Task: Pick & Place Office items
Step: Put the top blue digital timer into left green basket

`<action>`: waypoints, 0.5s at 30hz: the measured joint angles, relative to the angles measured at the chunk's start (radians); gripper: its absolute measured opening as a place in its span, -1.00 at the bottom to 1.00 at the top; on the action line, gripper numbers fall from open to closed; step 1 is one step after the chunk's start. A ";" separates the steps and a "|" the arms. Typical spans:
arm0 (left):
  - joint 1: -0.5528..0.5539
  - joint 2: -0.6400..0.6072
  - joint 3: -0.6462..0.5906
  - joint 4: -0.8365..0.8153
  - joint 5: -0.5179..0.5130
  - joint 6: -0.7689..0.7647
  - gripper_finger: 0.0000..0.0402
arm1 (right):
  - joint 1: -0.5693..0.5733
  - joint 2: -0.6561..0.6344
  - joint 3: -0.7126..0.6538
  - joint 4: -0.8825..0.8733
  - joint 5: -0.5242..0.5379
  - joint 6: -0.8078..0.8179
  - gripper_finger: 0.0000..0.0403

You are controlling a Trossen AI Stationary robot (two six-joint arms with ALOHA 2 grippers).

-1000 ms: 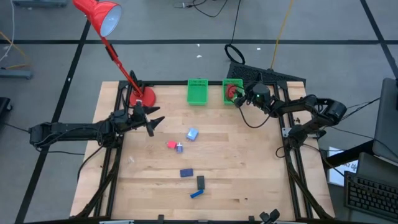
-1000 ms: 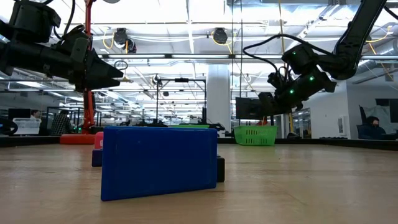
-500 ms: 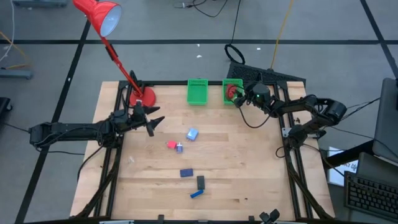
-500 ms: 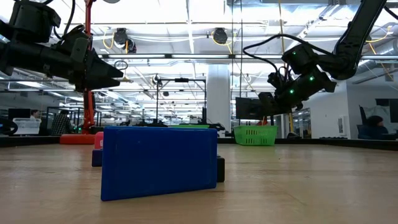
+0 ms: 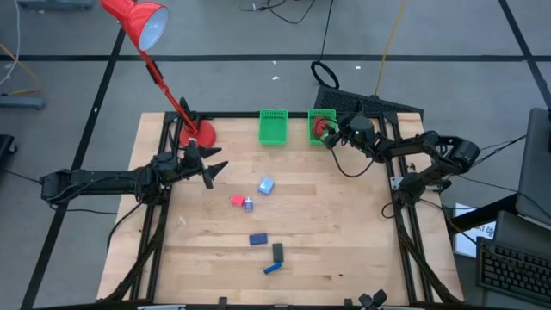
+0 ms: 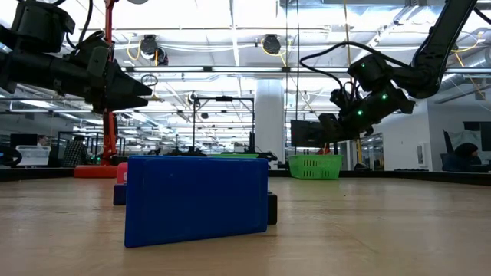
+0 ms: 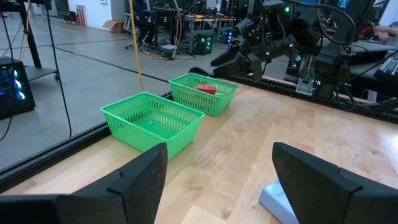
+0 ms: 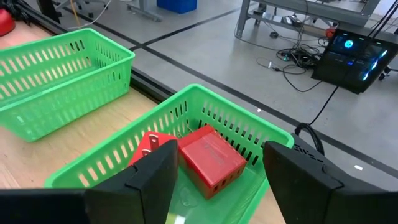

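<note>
The high view shows the office items on the wood table: a pale blue cube [image 5: 266, 185], a red block [image 5: 238, 201] with a small purple-blue piece [image 5: 248, 204] beside it, a dark blue oblong [image 5: 257, 239], a black oblong [image 5: 277, 251] and a small blue piece [image 5: 272, 268]. My left gripper [image 5: 217, 170] hovers open near the table's far left, left of the cube. My right gripper [image 5: 330, 131] hangs open over the right green basket [image 5: 321, 126]. A red block [image 8: 211, 158] and a second red piece [image 8: 146, 146] lie on that basket's floor.
An empty green basket [image 5: 273, 126] stands left of the filled one at the far edge. The red desk lamp's base [image 5: 198, 134] sits at the far left corner, close to my left gripper. Bare wood lies on the table's right half and near edge.
</note>
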 joint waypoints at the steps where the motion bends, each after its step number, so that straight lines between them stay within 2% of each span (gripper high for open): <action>1: 0.000 0.000 0.000 0.000 0.000 0.000 0.47 | 0.001 0.000 0.000 0.000 0.000 0.000 0.12; 15: 0.000 0.000 0.000 0.000 0.000 0.000 0.37 | 0.052 0.000 0.000 0.056 -0.001 0.000 0.11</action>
